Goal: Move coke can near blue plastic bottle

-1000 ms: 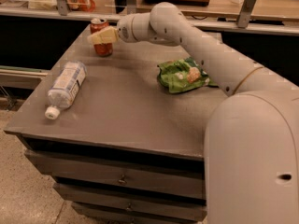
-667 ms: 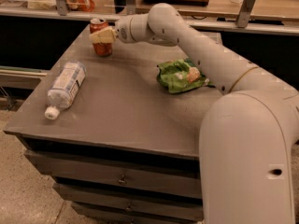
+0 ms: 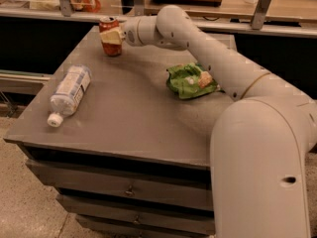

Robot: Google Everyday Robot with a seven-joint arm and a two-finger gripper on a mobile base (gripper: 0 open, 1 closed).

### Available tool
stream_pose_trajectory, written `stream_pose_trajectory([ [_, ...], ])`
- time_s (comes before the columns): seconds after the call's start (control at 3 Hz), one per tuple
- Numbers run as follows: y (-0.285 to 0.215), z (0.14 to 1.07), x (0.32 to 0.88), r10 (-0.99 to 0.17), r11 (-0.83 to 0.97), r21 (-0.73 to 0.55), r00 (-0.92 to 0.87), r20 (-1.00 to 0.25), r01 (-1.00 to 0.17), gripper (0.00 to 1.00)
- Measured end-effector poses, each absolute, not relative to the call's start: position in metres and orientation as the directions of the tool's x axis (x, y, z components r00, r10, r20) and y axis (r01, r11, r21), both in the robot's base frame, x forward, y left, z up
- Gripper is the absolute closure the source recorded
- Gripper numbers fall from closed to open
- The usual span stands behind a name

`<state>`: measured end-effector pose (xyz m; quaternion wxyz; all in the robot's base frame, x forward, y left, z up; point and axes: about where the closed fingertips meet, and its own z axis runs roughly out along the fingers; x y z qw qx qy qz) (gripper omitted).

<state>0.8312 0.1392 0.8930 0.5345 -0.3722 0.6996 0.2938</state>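
The coke can (image 3: 109, 43), red with a silver top, stands upright at the far left part of the grey table (image 3: 129, 118). My gripper (image 3: 113, 35) reaches in from the right and is closing on the can, with one pale finger (image 3: 112, 35) across its front. The blue plastic bottle (image 3: 70, 92), clear with a white cap and a pale label, lies on its side near the table's left edge, cap toward the front. The bottle is well apart from the can, nearer the camera.
A crumpled green snack bag (image 3: 190, 81) lies on the table's right part, under my arm (image 3: 218, 58). A counter with a railing (image 3: 198, 21) runs behind the table. Drawers (image 3: 129, 190) are below the tabletop.
The gripper and the can have shifted very slightly up and to the right together. The bottle and the bag have not moved.
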Motion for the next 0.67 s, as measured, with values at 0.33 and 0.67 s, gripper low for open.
stream_pose_trajectory([
  [0.33, 0.113, 0.907, 0.83, -0.189, 0.586, 0.017, -0.157, -0.969, -0.81, 1.0],
  [0.67, 0.085, 0.921, 0.821, -0.195, 0.606, 0.026, -0.18, -0.964, -0.795, 1.0],
])
